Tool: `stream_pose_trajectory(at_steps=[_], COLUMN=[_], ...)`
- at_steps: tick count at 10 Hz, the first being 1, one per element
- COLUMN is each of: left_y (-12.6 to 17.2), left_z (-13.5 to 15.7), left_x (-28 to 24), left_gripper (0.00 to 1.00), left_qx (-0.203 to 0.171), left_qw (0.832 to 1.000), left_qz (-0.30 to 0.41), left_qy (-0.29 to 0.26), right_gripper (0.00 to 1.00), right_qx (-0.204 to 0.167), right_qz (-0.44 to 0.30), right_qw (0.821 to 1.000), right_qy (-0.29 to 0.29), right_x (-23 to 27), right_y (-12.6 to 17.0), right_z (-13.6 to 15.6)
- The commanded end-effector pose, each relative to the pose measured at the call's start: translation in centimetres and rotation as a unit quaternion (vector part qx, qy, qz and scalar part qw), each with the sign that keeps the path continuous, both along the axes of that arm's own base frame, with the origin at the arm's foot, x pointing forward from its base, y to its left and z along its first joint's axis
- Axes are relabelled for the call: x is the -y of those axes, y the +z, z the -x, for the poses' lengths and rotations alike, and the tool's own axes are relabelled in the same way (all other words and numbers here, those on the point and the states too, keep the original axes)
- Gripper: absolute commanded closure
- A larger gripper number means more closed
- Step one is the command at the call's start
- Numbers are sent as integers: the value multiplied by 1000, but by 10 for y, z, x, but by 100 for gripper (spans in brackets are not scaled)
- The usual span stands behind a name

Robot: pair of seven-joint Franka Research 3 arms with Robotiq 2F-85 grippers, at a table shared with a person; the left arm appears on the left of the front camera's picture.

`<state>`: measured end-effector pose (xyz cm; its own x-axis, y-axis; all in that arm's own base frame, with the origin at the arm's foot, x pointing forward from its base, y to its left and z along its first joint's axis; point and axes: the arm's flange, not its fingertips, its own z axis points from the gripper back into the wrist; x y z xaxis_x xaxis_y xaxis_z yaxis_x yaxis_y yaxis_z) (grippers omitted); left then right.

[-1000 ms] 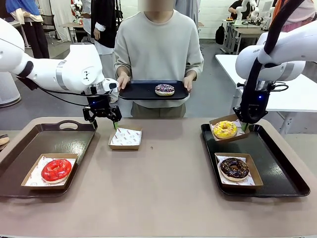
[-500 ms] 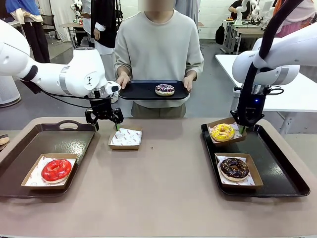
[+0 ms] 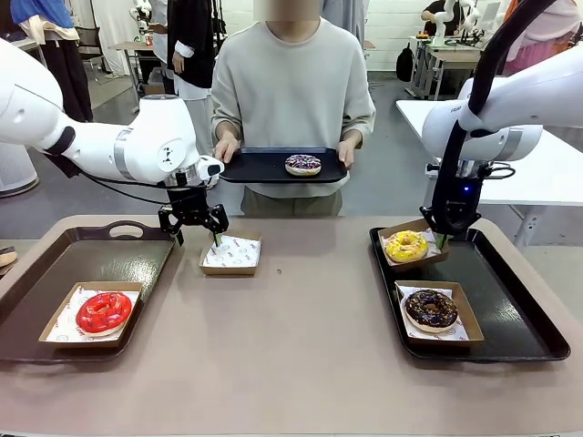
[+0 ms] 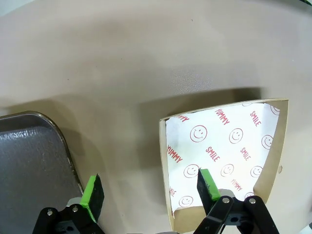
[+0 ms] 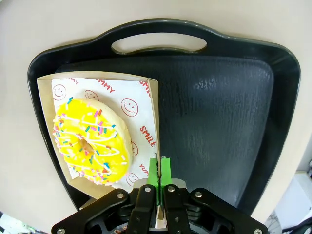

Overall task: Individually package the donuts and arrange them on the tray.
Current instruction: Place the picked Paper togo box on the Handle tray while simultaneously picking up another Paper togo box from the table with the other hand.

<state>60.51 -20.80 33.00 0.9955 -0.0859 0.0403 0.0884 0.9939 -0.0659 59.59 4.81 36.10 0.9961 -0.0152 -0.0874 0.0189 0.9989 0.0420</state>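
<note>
A tan table (image 3: pixel 301 382) is shared with a person standing at its far side, and other workbenches are seen behind. At the left end a dark tray (image 3: pixel 55 264) is laid, and on it the red donut (image 3: pixel 103 311) is seated in a cardboard box (image 3: pixel 56 331). Just past that tray's far right corner the left gripper (image 3: pixel 194 238) is held low, its jaws spread wide with nothing between them. In the left wrist view one green pad (image 4: pixel 92 192) is seen over bare table beside the tray's edge, the other over the paper-lined empty box (image 3: pixel 230 254). Farther back, a black tray (image 3: pixel 260 169) bearing the purple donut (image 3: pixel 302 165) is held in the person's two hands. On the right tray (image 3: pixel 519 314) the yellow donut (image 3: pixel 406 245) is found at the far left corner, its paper-lined carton (image 5: pixel 97 76) overlapping the rim. The right gripper (image 3: pixel 444 239) is clamped on that carton's side wall. The chocolate donut (image 3: pixel 431 309) is boxed just nearer.
</note>
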Motion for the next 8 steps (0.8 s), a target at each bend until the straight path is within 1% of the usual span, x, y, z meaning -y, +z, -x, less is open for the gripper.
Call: stream_pose_trajectory(at_steps=[1,8], left_y=[-1,-11], left_z=[-5,-11], left_x=[4,11], left_gripper=[0,0], left_qx=[12,11], left_qw=[1000,1000], left_qz=[-16,-19], left_qy=[17,20], right_gripper=[98,98], right_qx=[-1,-7], right_qz=[-7,-12], right_qw=[1000,1000], right_qy=[-11,-11], right_x=[-6,-7], right_y=[2,0], right_z=[-5,-4])
